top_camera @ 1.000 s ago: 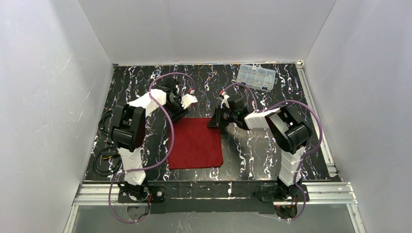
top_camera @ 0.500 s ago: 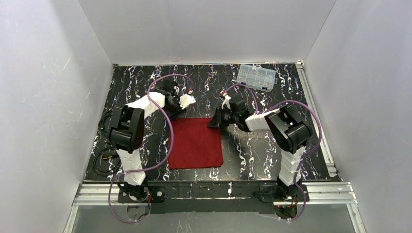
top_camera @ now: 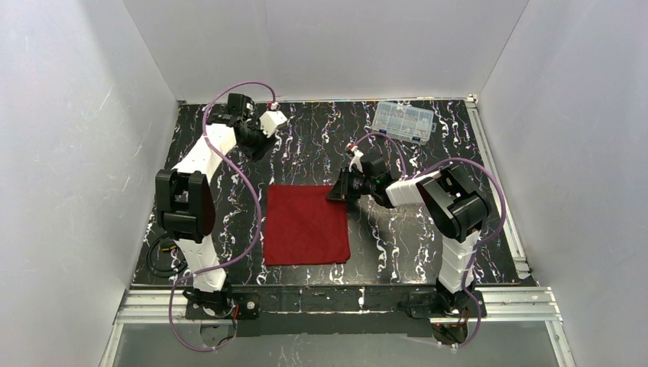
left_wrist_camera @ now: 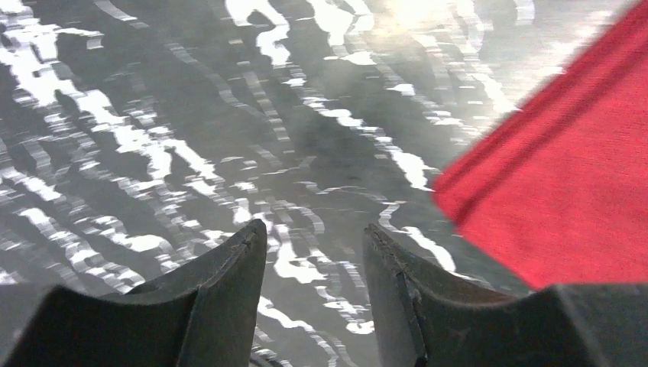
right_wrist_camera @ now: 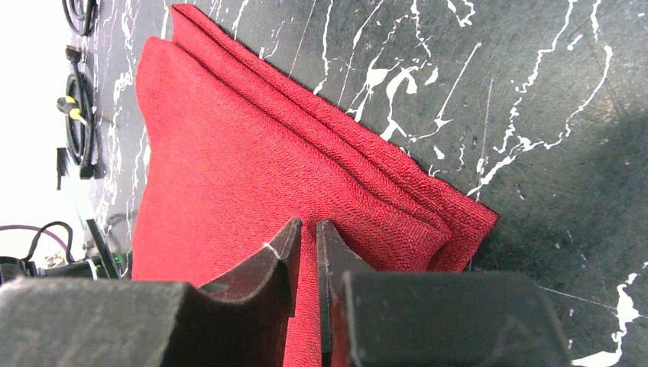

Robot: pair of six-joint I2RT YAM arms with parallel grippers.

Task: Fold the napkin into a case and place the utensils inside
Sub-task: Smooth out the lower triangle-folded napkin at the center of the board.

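Observation:
The deep red napkin (top_camera: 306, 225) lies folded in layers on the black marbled table (top_camera: 397, 237), roughly square, and forms no small pouch-like case. My right gripper (top_camera: 338, 191) is low at the cloth's far right corner. In the right wrist view its jaws (right_wrist_camera: 308, 223) stand almost together, with a strip of the napkin (right_wrist_camera: 252, 153) pinched between them. My left gripper (top_camera: 258, 141) is raised near the back left of the table, away from the cloth. It stands open (left_wrist_camera: 313, 229) over bare table, with a napkin corner (left_wrist_camera: 573, 191) off to its right. No utensils are in view.
A clear plastic compartment box (top_camera: 403, 120) sits at the back right of the table. Black cables (top_camera: 164, 248) lie along the left edge, also seen as cables (right_wrist_camera: 76, 115) in the right wrist view. White walls close in three sides.
My left arm has pulled back from the napkin's far left corner toward the table's back left, gripper open. The right gripper has held still on the cloth.

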